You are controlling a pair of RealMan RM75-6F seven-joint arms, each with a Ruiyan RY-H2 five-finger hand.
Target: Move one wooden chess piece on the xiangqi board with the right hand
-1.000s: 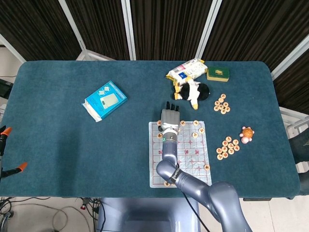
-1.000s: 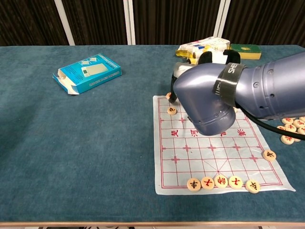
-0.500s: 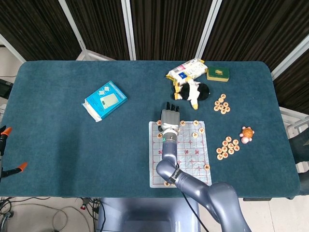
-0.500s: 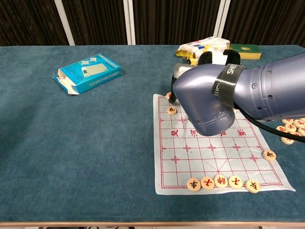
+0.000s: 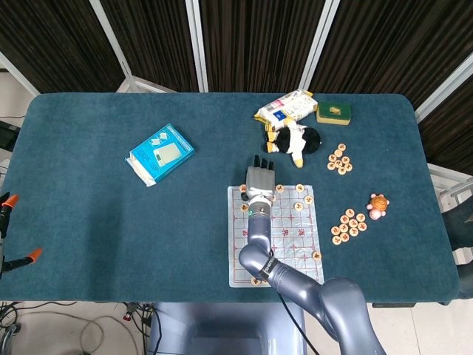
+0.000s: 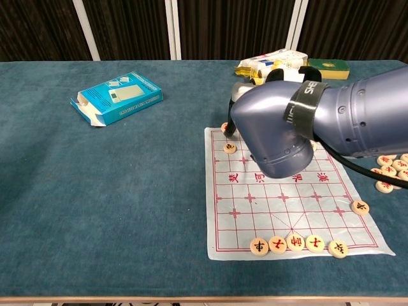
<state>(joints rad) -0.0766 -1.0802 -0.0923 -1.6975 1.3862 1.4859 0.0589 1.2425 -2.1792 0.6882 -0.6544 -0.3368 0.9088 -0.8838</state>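
Observation:
The xiangqi board (image 5: 284,240) is a pale sheet with a red grid near the table's front edge, also seen in the chest view as the board (image 6: 280,210). Wooden pieces (image 5: 298,207) lie along its far rows, and a row of pieces (image 6: 296,241) lines its near edge. My right hand (image 5: 259,178) hovers palm down over the board's far left corner, its fingers (image 5: 263,161) stretched out past the far edge. Nothing shows in its grasp; what lies under the palm is hidden. In the chest view my right arm (image 6: 287,131) blocks the hand and the board's far middle. One piece (image 6: 230,148) sits just left of the arm. The left hand is at the left edge of the head view.
A blue box (image 5: 160,153) lies at the far left. A plush toy (image 5: 294,139), a snack packet (image 5: 287,106) and a green box (image 5: 334,112) sit beyond the board. Loose pieces (image 5: 339,158) and more pieces (image 5: 349,225) lie to the right, beside a small turtle toy (image 5: 378,205).
In the chest view my right arm has lifted very slightly. The hand and the pieces stay where they were.

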